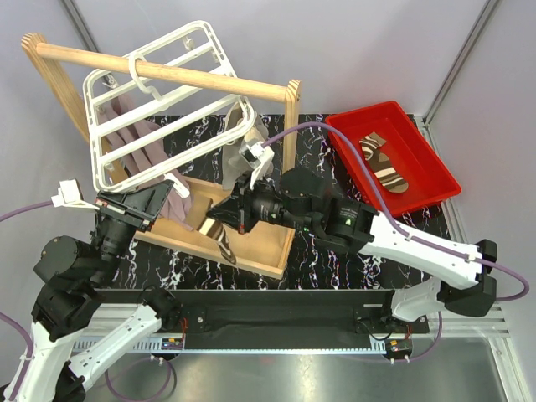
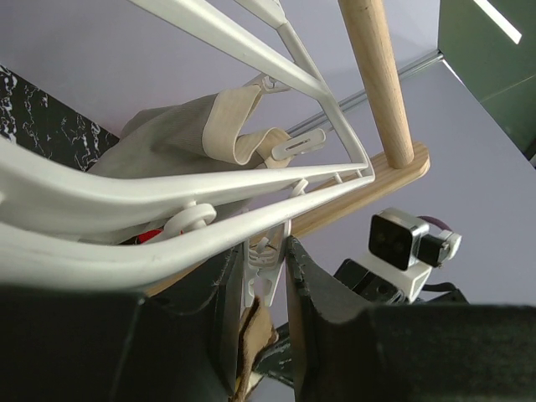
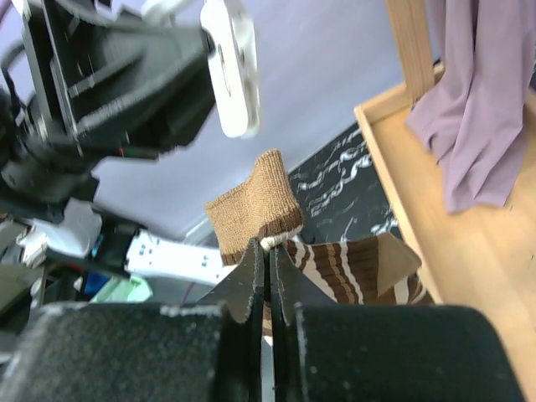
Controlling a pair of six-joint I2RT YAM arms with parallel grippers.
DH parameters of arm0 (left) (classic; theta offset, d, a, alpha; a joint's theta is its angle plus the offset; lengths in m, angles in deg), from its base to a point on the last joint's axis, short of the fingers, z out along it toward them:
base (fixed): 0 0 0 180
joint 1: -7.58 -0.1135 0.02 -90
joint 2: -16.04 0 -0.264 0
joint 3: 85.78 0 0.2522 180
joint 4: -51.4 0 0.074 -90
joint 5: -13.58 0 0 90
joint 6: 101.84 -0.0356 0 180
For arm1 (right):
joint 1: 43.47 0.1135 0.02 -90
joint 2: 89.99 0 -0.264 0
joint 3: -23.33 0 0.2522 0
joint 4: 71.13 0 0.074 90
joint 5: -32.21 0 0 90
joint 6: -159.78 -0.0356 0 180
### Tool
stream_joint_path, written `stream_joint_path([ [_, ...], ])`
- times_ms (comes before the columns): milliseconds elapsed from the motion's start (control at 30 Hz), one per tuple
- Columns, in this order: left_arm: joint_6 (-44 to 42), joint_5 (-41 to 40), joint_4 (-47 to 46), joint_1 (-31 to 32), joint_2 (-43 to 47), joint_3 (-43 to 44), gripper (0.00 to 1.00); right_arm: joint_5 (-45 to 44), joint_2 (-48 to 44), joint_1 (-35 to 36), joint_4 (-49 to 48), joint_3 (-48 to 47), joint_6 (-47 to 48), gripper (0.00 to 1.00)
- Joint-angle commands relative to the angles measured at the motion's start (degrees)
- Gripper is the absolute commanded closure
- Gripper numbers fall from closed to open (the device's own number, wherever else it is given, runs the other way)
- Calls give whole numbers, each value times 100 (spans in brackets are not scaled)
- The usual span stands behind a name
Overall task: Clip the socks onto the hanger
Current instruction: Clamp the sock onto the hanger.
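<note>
- The stand (image 1: 167,74) is on the table (image 1: 322,270), left of the middle.
- The hanger (image 1: 91,126) hangs on its rail near the middle, with cloths (image 1: 146,142) under it.
- The tray (image 1: 410,138) is at the right rear, with the first sock (image 1: 383,163) in it.
- The second sock (image 1: 219,234) is over the stand's base, held in the right end effector (image 1: 237,213). The left end effector (image 1: 172,191) is just left of it.

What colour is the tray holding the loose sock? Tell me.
Red tray; clearest in the top external view.
</note>
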Motion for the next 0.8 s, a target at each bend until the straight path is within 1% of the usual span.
stream_joint_path([
  [0,22,113,-57,-7,-119,43,100,-469,205,32,-216,-458,182,100],
  [267,31,148,-48,1,-102,25,100,-407,364,-3,-251,-651,164,100],
  [767,22,184,-92,1,-119,-19,100,-82,224,-30,-436,-528,32,100],
])
